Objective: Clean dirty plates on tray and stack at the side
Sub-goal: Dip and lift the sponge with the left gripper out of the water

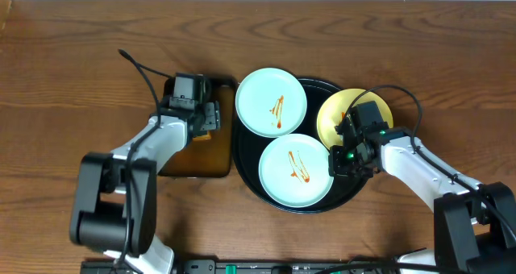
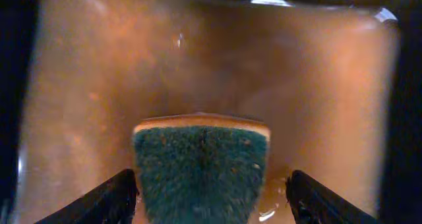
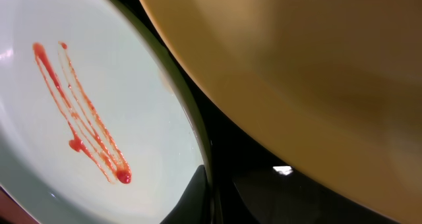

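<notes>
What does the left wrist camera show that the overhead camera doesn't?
Only left wrist: the sponge's green scrub face, lying between spread fingers. Only overhead: the black tray holding two sauce-streaked blue plates and a yellow plate. Both: the brown tray and the left end effector above it.

Overhead looks straight down on the table (image 1: 64, 64). The left wrist view is pressed close to a sponge (image 2: 200, 168) on the brown tray (image 2: 316, 105), left of centre overhead. The right wrist view is as close to a blue plate (image 3: 132, 85) and the yellow plate (image 3: 316, 72), right of centre.
</notes>
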